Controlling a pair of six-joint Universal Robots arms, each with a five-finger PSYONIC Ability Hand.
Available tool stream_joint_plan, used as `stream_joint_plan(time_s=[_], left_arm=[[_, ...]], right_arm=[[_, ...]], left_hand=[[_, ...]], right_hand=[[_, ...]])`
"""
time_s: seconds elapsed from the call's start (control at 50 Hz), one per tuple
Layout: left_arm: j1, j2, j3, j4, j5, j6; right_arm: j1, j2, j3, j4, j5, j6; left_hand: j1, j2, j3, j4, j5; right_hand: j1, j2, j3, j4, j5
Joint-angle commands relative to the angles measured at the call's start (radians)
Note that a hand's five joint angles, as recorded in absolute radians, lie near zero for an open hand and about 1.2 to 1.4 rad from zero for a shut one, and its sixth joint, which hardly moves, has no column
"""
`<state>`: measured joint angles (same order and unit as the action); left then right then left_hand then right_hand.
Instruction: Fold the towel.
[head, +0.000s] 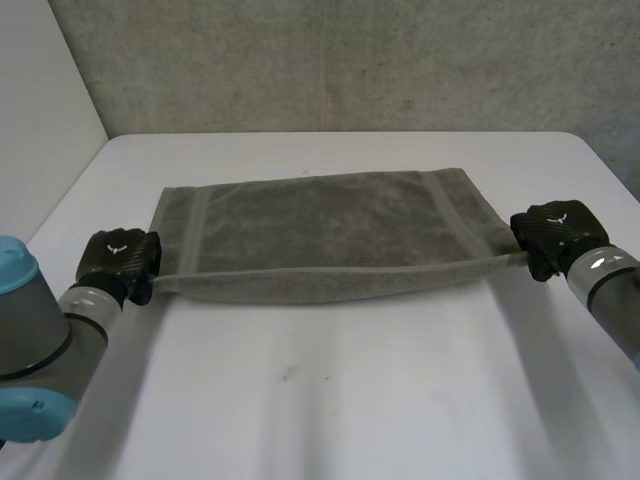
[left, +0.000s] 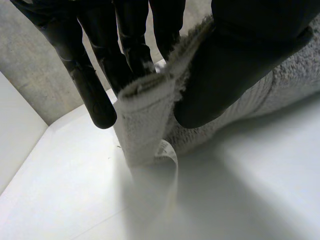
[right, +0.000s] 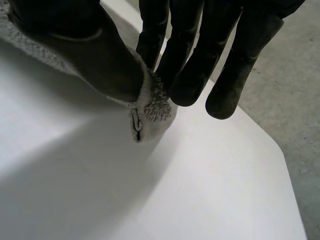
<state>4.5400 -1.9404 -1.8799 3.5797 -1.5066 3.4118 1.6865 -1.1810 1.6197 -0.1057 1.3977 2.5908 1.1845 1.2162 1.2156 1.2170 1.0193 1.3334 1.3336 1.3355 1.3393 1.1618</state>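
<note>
The robot's left hand (head: 120, 258) sits at the left end of the grey terry-cloth rectangular towel (head: 330, 225), gripping its near left corner. In the left wrist view the hemmed corner is pinched between the thumb and the straight black fingers (left: 100, 80), with the cloth hanging down from the grip to the flat white table (head: 350, 400).

Between the two hands, the towel's near edge is raised and drawn taut in a thin line. A soft roll of cloth bulges just below that line, and the rest of the towel lies flat, spreading away from the robot with its banded ends showing. It lies across the middle of the table.

The right hand (head: 552, 232) is at the towel's right end, clamped on the near right corner. In its wrist view a small tuft of cloth pokes out between thumb and fingers (right: 190, 75).

Judging by this, the first fold is only begun: both near corners are secured and lifted, but the near edge has not yet reached the far edge. Laying it down, releasing, and any further folds remain.
</note>
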Motion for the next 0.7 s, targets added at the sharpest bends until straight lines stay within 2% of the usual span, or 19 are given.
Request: stream_joint_plan(time_s=[0.02, 0.06, 0.12, 0.16, 0.18, 0.2, 0.22, 0.24, 0.28, 0.36, 0.4, 0.44, 0.46, 0.5, 0.52, 0.56, 0.6, 0.62, 0.7], left_arm=[[-0.003, 0.143, -0.093, -0.099, 0.003, 0.000], [-0.004, 0.240, -0.149, -0.166, 0.003, 0.001], [-0.004, 0.302, -0.177, -0.213, 0.003, 0.003], [0.001, 0.439, -0.221, -0.323, 0.003, 0.029], [0.001, 0.440, -0.222, -0.323, 0.003, 0.029], [0.002, 0.496, -0.238, -0.375, 0.005, 0.053], [0.005, 0.539, -0.248, -0.406, 0.011, 0.081], [0.005, 0.540, -0.248, -0.406, 0.011, 0.081], [0.019, 0.572, -0.254, -0.409, 0.040, 0.127], [0.033, 0.564, -0.239, -0.404, 0.069, 0.147], [0.034, 0.538, -0.219, -0.388, 0.077, 0.147], [0.036, 0.403, -0.148, -0.311, 0.071, 0.144], [0.036, 0.402, -0.148, -0.311, 0.071, 0.144], [0.021, 0.258, -0.041, -0.244, 0.057, 0.144], [0.020, 0.258, -0.041, -0.243, 0.057, 0.144], [0.013, 0.192, 0.021, -0.225, 0.052, 0.142], [0.005, 0.048, 0.157, -0.216, 0.023, 0.138], [0.005, 0.047, 0.157, -0.216, 0.023, 0.138], [-0.012, -0.141, 0.367, -0.216, -0.039, 0.133]], right_arm=[[-0.014, -0.108, 0.002, 0.258, -0.029, -0.196], [-0.048, -0.152, 0.020, 0.398, -0.057, -0.294], [-0.064, -0.189, 0.034, 0.472, -0.072, -0.336], [-0.080, -0.241, 0.048, 0.549, -0.092, -0.380], [-0.109, -0.294, 0.057, 0.628, -0.118, -0.427], [-0.110, -0.295, 0.057, 0.629, -0.118, -0.428], [-0.161, -0.345, 0.058, 0.708, -0.170, -0.486], [-0.162, -0.345, 0.058, 0.709, -0.171, -0.486], [-0.203, -0.370, 0.043, 0.742, -0.244, -0.535], [-0.211, -0.364, 0.014, 0.739, -0.283, -0.538], [-0.209, -0.306, -0.024, 0.719, -0.287, -0.525], [-0.199, -0.248, -0.055, 0.697, -0.278, -0.512], [-0.199, -0.247, -0.055, 0.696, -0.278, -0.512], [-0.176, -0.137, -0.156, 0.657, -0.240, -0.468], [-0.176, -0.137, -0.156, 0.656, -0.240, -0.468], [-0.118, -0.034, -0.274, 0.624, -0.186, -0.411], [-0.085, 0.030, -0.337, 0.603, -0.165, -0.384], [-0.085, 0.031, -0.337, 0.603, -0.164, -0.383], [-0.028, 0.187, -0.501, 0.520, -0.108, -0.310]], left_hand=[[0.212, 0.180, 0.181, 0.179, 0.202], [0.212, 0.180, 0.181, 0.179, 0.202], [0.212, 0.180, 0.181, 0.179, 0.202], [0.212, 0.180, 0.181, 0.179, 0.202], [0.212, 0.180, 0.181, 0.179, 0.202], [0.212, 0.180, 0.181, 0.179, 0.202], [0.212, 0.180, 0.181, 0.179, 0.202], [0.212, 0.180, 0.181, 0.179, 0.202], [0.212, 0.180, 0.181, 0.179, 0.202], [0.212, 0.180, 0.181, 0.179, 0.202], [0.212, 0.180, 0.181, 0.179, 0.202], [0.212, 0.180, 0.181, 0.179, 0.202], [0.212, 0.180, 0.181, 0.179, 0.202], [0.212, 0.180, 0.181, 0.179, 0.202], [0.212, 0.180, 0.181, 0.179, 0.202], [0.212, 0.180, 0.181, 0.179, 0.202], [0.212, 0.180, 0.181, 0.179, 0.202], [0.212, 0.180, 0.181, 0.179, 0.202], [0.212, 0.180, 0.181, 0.179, 0.202]], right_hand=[[0.063, 0.063, 0.061, 0.057, 0.060], [0.063, 0.063, 0.061, 0.057, 0.060], [0.063, 0.063, 0.061, 0.057, 0.060], [0.063, 0.063, 0.061, 0.057, 0.060], [0.063, 0.063, 0.061, 0.057, 0.060], [0.063, 0.063, 0.061, 0.057, 0.060], [0.063, 0.063, 0.061, 0.057, 0.060], [0.063, 0.063, 0.061, 0.057, 0.060], [0.063, 0.063, 0.061, 0.057, 0.060], [0.063, 0.063, 0.061, 0.057, 0.060], [0.063, 0.063, 0.061, 0.057, 0.060], [0.063, 0.063, 0.061, 0.057, 0.060], [0.063, 0.063, 0.061, 0.057, 0.060], [0.063, 0.063, 0.061, 0.057, 0.060], [0.063, 0.063, 0.061, 0.057, 0.060], [0.063, 0.063, 0.061, 0.057, 0.060], [0.063, 0.063, 0.061, 0.057, 0.060], [0.063, 0.063, 0.061, 0.057, 0.060], [0.063, 0.063, 0.061, 0.057, 0.060]])
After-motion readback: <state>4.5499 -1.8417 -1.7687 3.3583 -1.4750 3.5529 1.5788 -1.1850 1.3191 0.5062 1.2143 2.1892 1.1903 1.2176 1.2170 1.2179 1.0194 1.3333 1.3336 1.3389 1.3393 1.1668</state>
